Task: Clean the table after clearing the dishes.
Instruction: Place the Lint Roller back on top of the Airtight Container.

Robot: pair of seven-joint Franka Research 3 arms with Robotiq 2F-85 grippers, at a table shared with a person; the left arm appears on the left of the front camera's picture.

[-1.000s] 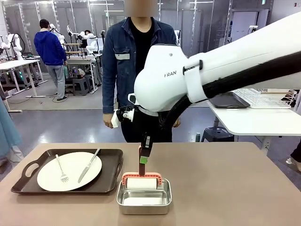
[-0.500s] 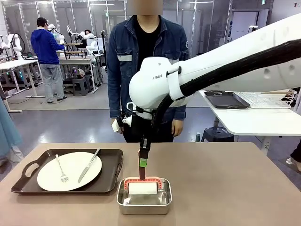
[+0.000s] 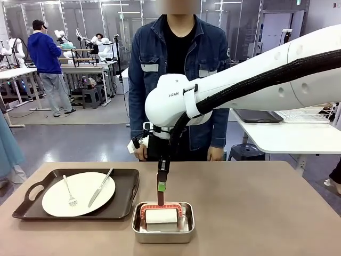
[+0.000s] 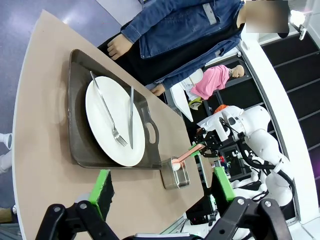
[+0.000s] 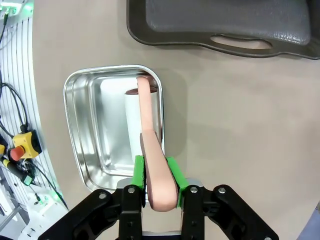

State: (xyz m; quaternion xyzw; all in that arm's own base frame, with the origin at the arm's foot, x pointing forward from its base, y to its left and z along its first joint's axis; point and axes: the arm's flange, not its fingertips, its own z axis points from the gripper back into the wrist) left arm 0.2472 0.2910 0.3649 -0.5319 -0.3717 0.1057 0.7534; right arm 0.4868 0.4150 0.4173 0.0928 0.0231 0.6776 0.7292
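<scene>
roller: white roll inside the steel pan, straight below the right hand; pink handle rising upright from it into the pads.
right hand: pressed together on the handle, one green pad on each side, pointing straight down.
pan: small, steel, rectangular, on the surface directly beneath the right hand, just beside the tray's near corner; whether touching it, cannot tell.
left hand: spread wide, nothing between the pads, held above the surface.
tray: dark brown, handled, to the robot's left of the right hand; ahead of the left hand's fingertips in its wrist view.
plate: round, white, on the tray, with fork and knife lying on it, apart from each other.
surface: tan-brown, matte, carrying tray and pan.
person: standing at the far edge beyond the right hand, in a denim jacket, arms hanging down.
</scene>
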